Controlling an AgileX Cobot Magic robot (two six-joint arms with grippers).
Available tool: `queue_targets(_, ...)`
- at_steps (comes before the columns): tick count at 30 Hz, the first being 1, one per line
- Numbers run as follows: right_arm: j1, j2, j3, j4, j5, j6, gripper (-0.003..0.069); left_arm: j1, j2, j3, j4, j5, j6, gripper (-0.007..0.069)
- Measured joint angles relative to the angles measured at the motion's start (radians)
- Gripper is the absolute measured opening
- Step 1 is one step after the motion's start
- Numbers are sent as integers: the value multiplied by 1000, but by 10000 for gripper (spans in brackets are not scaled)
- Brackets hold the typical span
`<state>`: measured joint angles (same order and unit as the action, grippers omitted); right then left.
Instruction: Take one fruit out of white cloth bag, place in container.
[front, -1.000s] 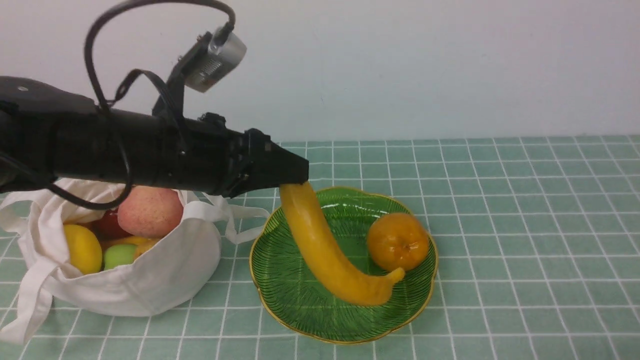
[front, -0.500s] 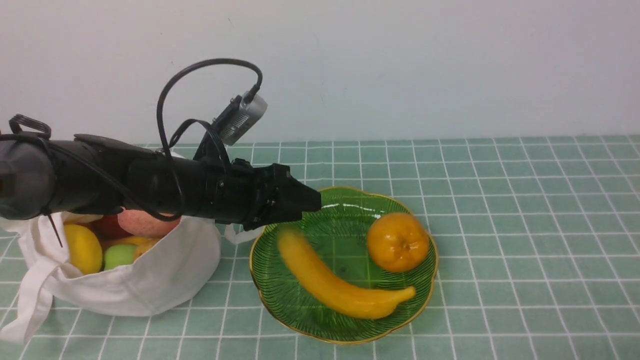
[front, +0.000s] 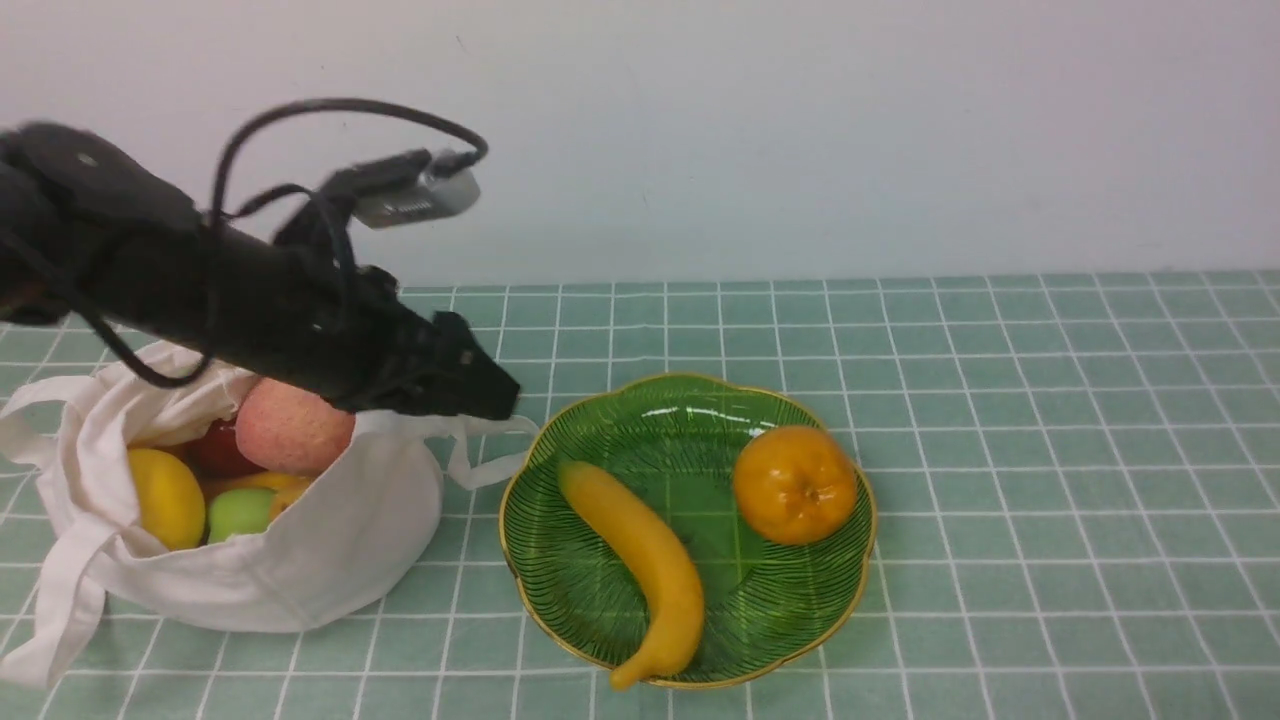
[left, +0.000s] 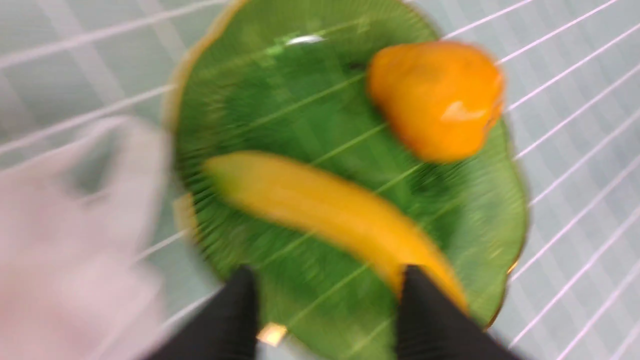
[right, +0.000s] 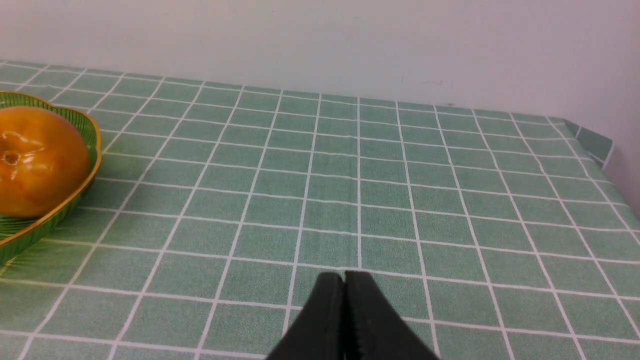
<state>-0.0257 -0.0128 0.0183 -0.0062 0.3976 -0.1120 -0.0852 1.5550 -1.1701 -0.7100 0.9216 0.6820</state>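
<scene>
The left wrist view is blurred throughout. The soft off-white cloth bag (left: 65, 240) is a pale shapeless smear. The long curved yellow banana (left: 320, 205) and the round orange fruit (left: 437, 100) have soft outlines on the scalloped green glass dish (left: 280, 100). The left pincer (left: 327, 280) is cut off by the frame edge, and one black finger (left: 425, 310) covers the banana's end. In the front view the black left arm (front: 200, 290) hides the bag's back rim, cloth hides most of the fruits inside, and a strap (front: 45, 620) runs off the frame. The right wrist view crops the dish, the orange and the right pincer (right: 344, 277).
</scene>
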Motion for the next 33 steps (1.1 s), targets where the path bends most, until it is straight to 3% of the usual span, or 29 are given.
queue_targets(1, 0, 0, 0, 0, 0, 0, -15, 1, -11, -1, 27, 2, -9, 181)
queue_targets(2, 0, 0, 0, 0, 0, 0, -15, 1, -70, -2, 86, 13, -46, 106)
queue_targets(4, 0, 0, 0, 0, 0, 0, -15, 1, -224, -2, 165, 32, -102, 27)
queue_targets(6, 0, 0, 0, 0, 0, 0, -15, 1, -345, -2, 187, 43, -136, 2)
queue_targets(12, 0, 0, 0, 0, 0, 0, -15, 1, -687, 1, 205, 37, -245, -8)
queue_targets(17, 0, 0, 0, 0, 0, 0, -15, 1, -1072, 133, 260, -148, -398, -8)
queue_targets(21, 0, 0, 0, 0, 0, 0, -15, 1, -1294, 277, 409, -219, -566, -8)
queue_targets(25, 0, 0, 0, 0, 0, 0, -15, 1, -1397, 355, 544, -218, -607, -8)
queue_targets(33, 0, 0, 0, 0, 0, 0, -15, 1, -1505, 415, 563, -229, -611, -8)
